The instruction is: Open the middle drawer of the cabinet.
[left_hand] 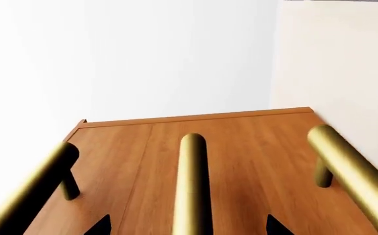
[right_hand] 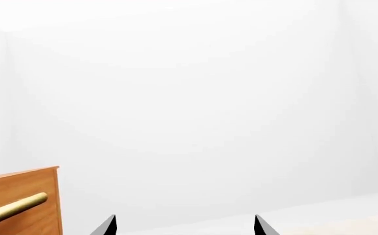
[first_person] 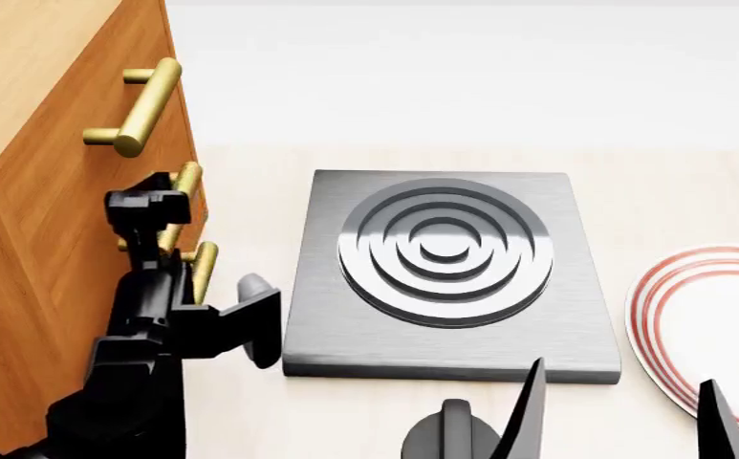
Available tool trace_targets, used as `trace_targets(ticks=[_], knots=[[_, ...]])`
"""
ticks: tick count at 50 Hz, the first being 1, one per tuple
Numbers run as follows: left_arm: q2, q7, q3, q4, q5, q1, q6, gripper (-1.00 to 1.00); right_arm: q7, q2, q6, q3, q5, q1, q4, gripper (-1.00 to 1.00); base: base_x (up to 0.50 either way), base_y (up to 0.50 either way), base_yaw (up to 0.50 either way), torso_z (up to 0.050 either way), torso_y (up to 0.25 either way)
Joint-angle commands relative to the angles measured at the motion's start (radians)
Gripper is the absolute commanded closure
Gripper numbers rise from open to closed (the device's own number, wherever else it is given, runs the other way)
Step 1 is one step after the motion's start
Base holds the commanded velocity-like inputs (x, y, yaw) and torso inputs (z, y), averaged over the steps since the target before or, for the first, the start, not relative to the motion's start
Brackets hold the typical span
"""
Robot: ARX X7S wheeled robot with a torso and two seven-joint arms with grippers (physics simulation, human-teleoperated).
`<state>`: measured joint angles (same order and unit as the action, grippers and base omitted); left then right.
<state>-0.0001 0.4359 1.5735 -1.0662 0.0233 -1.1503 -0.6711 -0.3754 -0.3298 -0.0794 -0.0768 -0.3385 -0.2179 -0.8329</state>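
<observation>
Jaws of the left gripper (left_hand: pixel 187 227) straddle the middle drawer's handle (left_hand: pixel 192 186), open; right gripper (first_person: pixel 618 421) open.

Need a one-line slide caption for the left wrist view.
Left claw open, straddling the middle drawer's brass handle on the cabinet.

We are seeing the left gripper (left_hand: pixel 187 226) standing open around the middle handle (left_hand: pixel 192 186), a fingertip on each side. The top handle (first_person: pixel 137 105) and bottom handle (first_person: pixel 198 270) are sitting close on either side of it, crowding that gap. Away from the cabinet (first_person: pixel 37 191), the hotplate (first_person: pixel 445 273) is lying low beside the gripper.
</observation>
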Motion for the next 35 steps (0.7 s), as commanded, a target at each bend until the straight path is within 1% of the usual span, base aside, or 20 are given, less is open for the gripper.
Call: trace_targets(ticks=[1, 6, 14, 15, 35], knots=[[0.000, -0.003, 0.000, -0.002, -0.004, 0.003, -0.023, -1.00, -0.005, -0.004, 0.005, -0.001, -0.005, -0.001, 0.001, -1.00, 0.00, 0.00, 0.00, 0.000, 0.000], [0.000, -0.006, 0.002, -0.004, 0.004, 0.004, -0.056, -1.00, -0.007, -0.005, 0.006, -0.003, -0.005, 0.000, 0.004, -1.00, 0.00, 0.00, 0.00, 0.000, 0.000], [0.000, -0.003, 0.000, -0.006, 0.003, 0.005, -0.042, -1.00, -0.010, -0.008, 0.009, -0.005, -0.005, 0.001, 0.005, -1.00, 0.00, 0.00, 0.00, 0.000, 0.000], [0.000, 0.003, 0.002, -0.004, 0.008, 0.005, -0.041, 1.00, -0.012, -0.009, 0.008, -0.005, -0.006, 0.001, 0.004, -1.00, 0.00, 0.00, 0.00, 0.000, 0.000], [0.000, 0.055, 0.003, 0.026, 0.025, 0.005, -0.028, 1.00, -0.023, -0.018, 0.010, -0.006, -0.010, 0.001, -0.001, -1.00, 0.00, 0.00, 0.00, 0.000, 0.001]])
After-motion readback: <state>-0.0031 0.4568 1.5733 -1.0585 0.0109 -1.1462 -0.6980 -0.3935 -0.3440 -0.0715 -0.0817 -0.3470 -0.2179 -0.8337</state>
